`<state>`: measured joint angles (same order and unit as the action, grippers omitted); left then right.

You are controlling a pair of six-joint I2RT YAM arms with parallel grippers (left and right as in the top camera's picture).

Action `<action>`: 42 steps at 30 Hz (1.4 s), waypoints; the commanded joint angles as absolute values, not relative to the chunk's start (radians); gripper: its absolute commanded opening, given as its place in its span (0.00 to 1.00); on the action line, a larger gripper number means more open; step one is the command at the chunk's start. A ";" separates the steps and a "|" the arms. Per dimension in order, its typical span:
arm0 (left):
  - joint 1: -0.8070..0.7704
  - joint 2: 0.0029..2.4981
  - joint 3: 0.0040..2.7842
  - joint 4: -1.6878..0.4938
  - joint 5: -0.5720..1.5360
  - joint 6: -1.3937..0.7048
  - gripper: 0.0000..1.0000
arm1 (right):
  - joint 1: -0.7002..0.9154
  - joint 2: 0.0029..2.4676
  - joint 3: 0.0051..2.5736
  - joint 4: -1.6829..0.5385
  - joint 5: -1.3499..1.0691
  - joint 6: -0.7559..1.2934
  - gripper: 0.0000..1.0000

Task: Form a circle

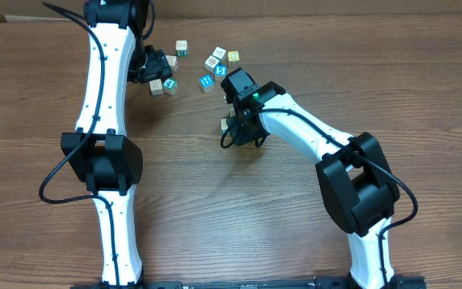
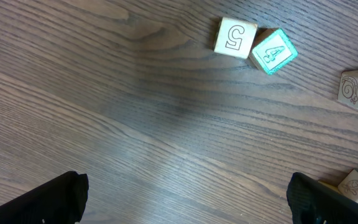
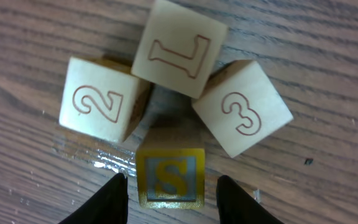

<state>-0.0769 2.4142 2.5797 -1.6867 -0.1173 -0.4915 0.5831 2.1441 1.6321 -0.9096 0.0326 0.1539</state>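
The main risk is sitting at the right hand [image 3: 171,179]. Its fingers [image 3: 114,199] are standing narrowly apart on either side of the yellow "S" cube [image 3: 168,186], with a thin sliver of worktop [image 3: 328,186] showing on each flank, so it is not yet gripping anything as far as I can judge. The circle [image 3: 173,127] is lying directly under this hand: the "S" cube between the fingers, and the "2" cube [image 3: 101,99], "1" cube [image 3: 179,50] and "3" cube [image 3: 241,109] packed just beyond the fingertips.

If the fingers are meeting the "S" cube unevenly, it is likely to twist. Any forward nudge would be driving it into the "1" cube and wedging the "2" and "3" cubes apart. A finger sliding outward could also be clipping either of those neighbours, since both are lying just off the fingertips.

The right arm is reaching in with its wrist bent steeply down over the group, hiding most of it from the overhead camera.

The left hand [image 2: 186,183] is hovering with its fingers spread wide and nothing between them. The "5" cube [image 2: 235,37] and teal cube [image 2: 274,51] are lying well ahead of it, touching each other.
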 commanded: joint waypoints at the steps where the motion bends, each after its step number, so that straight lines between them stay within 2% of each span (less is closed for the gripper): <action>1: -0.075 2.398 2.600 -1.686 -0.133 -0.495 1.00 | 0.584 2.124 1.629 -0.906 0.052 0.194 0.40; 10: -0.075 2.398 2.600 -1.686 -0.134 -0.494 1.00 | 0.585 2.124 1.629 -0.907 0.051 0.218 0.39; 16: -0.075 2.397 2.600 -1.686 -0.133 -0.495 1.00 | 0.584 2.124 1.628 -0.903 0.051 0.237 0.43; 20: -0.075 2.398 2.600 -1.686 -0.133 -0.495 1.00 | 0.585 2.124 1.628 -0.902 0.051 0.238 0.34; 42: -0.075 2.398 2.600 -1.686 -0.133 -0.495 1.00 | 0.585 2.124 1.623 -0.902 0.006 0.312 0.30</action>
<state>-0.0769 2.4142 2.5797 -1.6863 -0.1173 -0.4915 0.5835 2.1441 1.6310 -0.9062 0.0223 0.2825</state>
